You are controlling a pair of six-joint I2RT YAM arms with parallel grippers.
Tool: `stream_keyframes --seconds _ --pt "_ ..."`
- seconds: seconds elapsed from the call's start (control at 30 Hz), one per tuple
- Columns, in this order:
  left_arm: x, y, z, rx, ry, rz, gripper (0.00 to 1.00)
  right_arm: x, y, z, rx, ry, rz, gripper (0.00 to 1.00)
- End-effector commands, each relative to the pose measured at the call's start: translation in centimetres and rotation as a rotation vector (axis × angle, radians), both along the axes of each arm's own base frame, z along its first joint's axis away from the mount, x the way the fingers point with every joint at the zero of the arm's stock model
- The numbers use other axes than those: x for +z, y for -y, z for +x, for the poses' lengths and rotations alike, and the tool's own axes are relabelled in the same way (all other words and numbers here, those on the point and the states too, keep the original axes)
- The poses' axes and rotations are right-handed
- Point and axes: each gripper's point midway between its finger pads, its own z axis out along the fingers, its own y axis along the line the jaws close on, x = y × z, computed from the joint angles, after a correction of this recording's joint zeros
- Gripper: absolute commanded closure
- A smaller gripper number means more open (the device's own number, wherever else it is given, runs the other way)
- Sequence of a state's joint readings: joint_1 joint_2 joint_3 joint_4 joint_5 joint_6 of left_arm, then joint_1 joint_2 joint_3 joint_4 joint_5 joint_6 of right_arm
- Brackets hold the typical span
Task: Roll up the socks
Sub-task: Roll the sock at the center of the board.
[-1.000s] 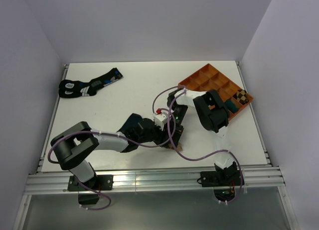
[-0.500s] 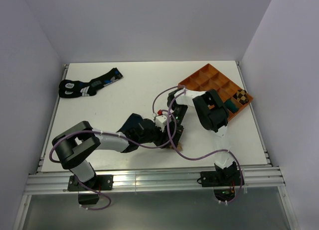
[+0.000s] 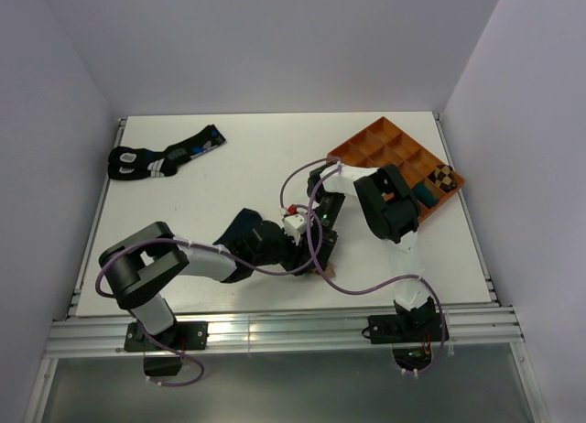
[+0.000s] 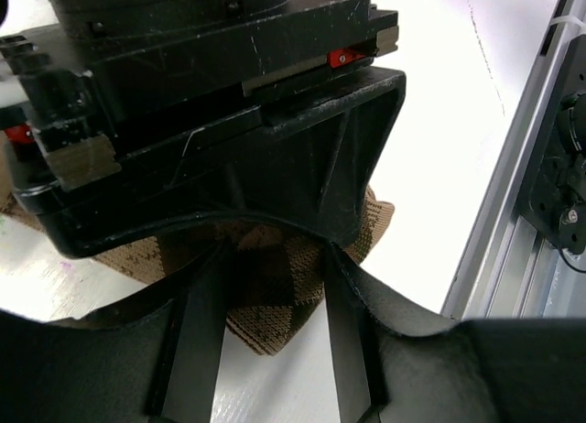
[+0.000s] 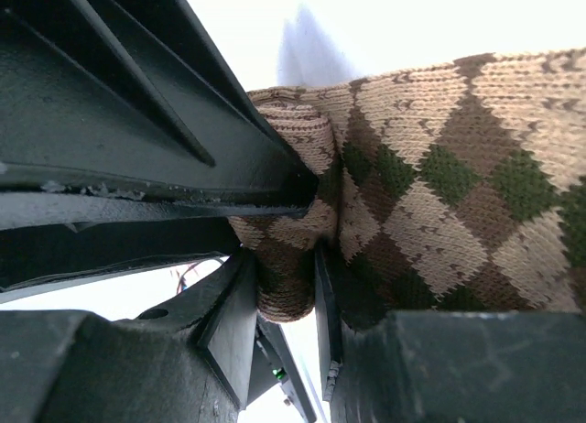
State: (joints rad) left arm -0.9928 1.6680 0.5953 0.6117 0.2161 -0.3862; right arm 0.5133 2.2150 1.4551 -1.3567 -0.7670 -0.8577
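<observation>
Change: left arm (image 3: 183,258) barely shifted; tan sock (image 5: 439,167) not rolled yet.
Right jaws: pinching sock fold.
Left jaws: apart, astride sock; grip unclear.

- Argyle sock (image 5: 439,194): tan ground with dark-brown diamonds. In the right wrist view some diamonds read dark green, and thin brown lines cross the pattern.
- Table (image 3: 229,185): plain white.
- Black socks (image 3: 160,156), far left: black with blue and white markings.
- Tray (image 3: 385,148), far right: orange throughout.
  - One right-hand compartment holds a tan-and-brown checked item (image 3: 444,177).
  - The compartment next to it holds a dark teal item (image 3: 427,193).
- Left arm (image 3: 197,258) and right arm (image 3: 403,249): white links, black joints.
- Cables (image 3: 366,286): purple.
- Red spot (image 3: 292,206) on white housing where the arms meet.
- Rail (image 3: 275,331), near edge: bare silver metal.
- Walls (image 3: 275,48): pale, faintly lavender, no pattern.
</observation>
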Motion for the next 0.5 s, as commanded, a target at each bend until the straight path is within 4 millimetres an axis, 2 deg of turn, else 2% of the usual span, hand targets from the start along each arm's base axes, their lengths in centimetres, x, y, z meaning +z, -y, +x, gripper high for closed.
stream_keyframes --seconds 0.0,0.13,0.2,0.33,0.37,0.47 --pt "-3.5 -1.1 -2.0 -0.055 -0.085 0.09 0.51 -2.6 0.7 2.3 0.052 0.113 -0.019 0.75" --pt "-4.2 -1.1 -2.3 -0.056 -0.116 0.091 0.53 -2.6 0.4 2.5 0.03 0.12 -0.019 0.72" --pt "-4.6 -1.2 -2.6 -0.056 -0.131 0.089 0.59 -2.5 0.1 2.4 0.013 0.118 -0.012 0.69" --pt "-5.3 -1.5 -3.1 -0.047 -0.163 0.084 0.77 -2.3 -0.4 2.6 -0.031 0.126 -0.004 0.65" --pt "-5.6 -1.7 -3.2 -0.044 -0.171 0.09 0.86 -2.1 -0.4 2.7 -0.036 0.136 -0.002 0.64" --pt "-6.3 -2.0 -3.6 -0.043 -0.196 0.098 0.99 -2.0 -0.6 3.1 -0.057 0.16 -0.002 0.62"
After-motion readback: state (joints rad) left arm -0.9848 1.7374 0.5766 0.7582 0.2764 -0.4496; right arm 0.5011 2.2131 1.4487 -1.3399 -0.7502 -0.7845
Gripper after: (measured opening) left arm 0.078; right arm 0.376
